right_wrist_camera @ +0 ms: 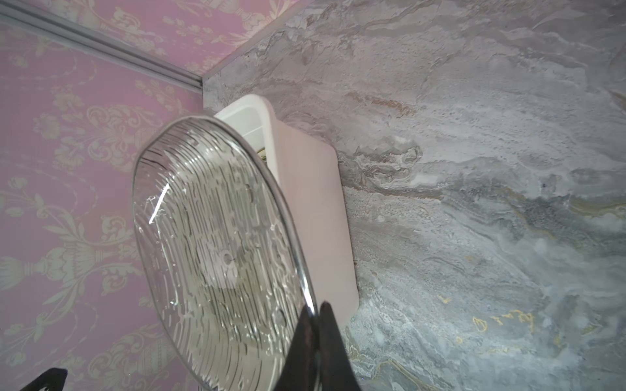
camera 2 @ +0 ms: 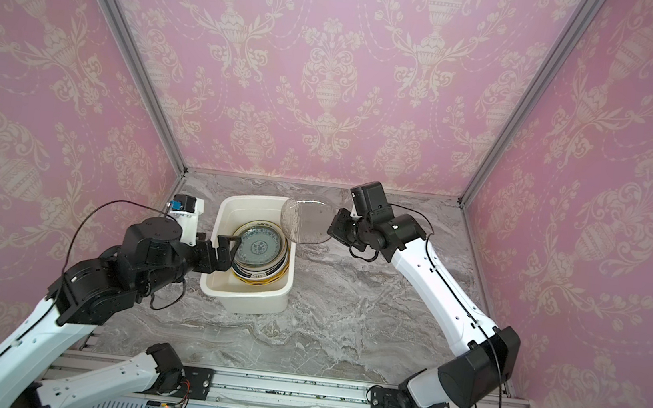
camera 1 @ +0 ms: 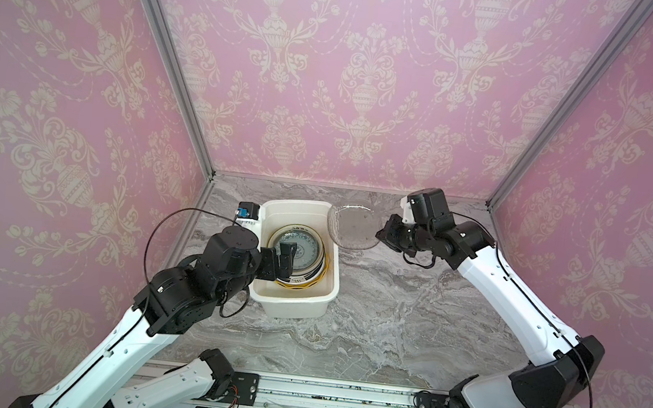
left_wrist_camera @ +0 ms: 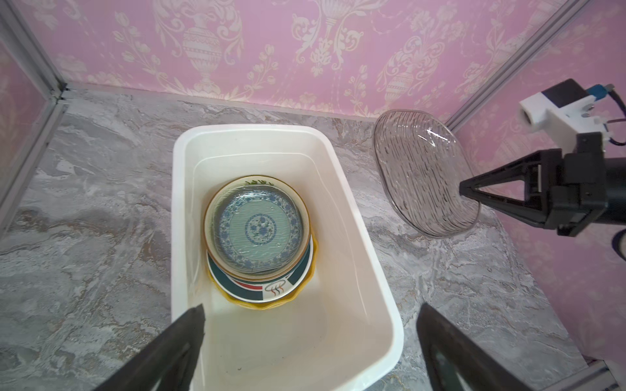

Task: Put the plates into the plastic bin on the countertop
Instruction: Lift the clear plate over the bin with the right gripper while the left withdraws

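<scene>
Plates point(left_wrist_camera: 271, 289) lie stacked inside the white plastic bin point(left_wrist_camera: 244, 130), which stands on the marble table point(camera 1: 409, 306); a blue-patterned plate point(left_wrist_camera: 257, 230) shows at the top of the stack. We see our left fingers point(left_wrist_camera: 176, 342) spread wide and empty, reaching over the bin's left rim. Our right fingers point(right_wrist_camera: 305, 345) clamp the rim of a clear ribbed glass plate point(right_wrist_camera: 216, 250), held tilted in the air by the bin's far right corner.

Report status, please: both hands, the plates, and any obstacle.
Left hand open, empty, above plastic bin. Right hand shut on glass plate, held tilted near bin's far corner. Other plates stacked inside. Left hand may block the drop.
</scene>
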Tool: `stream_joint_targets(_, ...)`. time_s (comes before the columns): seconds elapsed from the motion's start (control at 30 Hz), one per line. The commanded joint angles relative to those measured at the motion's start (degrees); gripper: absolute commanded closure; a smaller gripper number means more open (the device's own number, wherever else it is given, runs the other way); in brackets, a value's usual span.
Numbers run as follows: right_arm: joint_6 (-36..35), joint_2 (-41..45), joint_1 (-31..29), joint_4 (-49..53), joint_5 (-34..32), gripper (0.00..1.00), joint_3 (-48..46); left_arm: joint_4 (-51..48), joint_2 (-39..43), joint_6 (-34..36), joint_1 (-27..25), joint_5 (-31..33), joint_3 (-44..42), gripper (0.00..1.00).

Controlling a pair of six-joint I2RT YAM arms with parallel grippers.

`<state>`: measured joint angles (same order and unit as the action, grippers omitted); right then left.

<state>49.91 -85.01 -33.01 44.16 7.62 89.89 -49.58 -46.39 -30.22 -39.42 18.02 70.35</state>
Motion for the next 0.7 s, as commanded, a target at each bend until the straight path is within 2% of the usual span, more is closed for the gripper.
stream_joint_targets(0.0,6.4,-0.7,-5.9,2.8,-7.4,1.00,4.3,-0.3,4.6,3.0,0.6,10.1,-1.8,0.01)
stream_joint_targets(0.13,10.9,-4.6,-12.6,2.7,-12.1,1.00,8.5,1.3,8.9,6.6,0.6,15.4,-2.7,0.01)
stream_joint_targets(0.27,13.7,-10.8,-16.9,3.9,-14.9,1.00,14.7,2.5,11.1,9.8,0.6,17.8,-2.2,0.01)
stream_joint_targets(0.67,17.8,-30.6,-20.7,9.7,-18.7,1.00,31.9,2.6,15.2,12.0,0.6,20.2,-2.1,0.01)
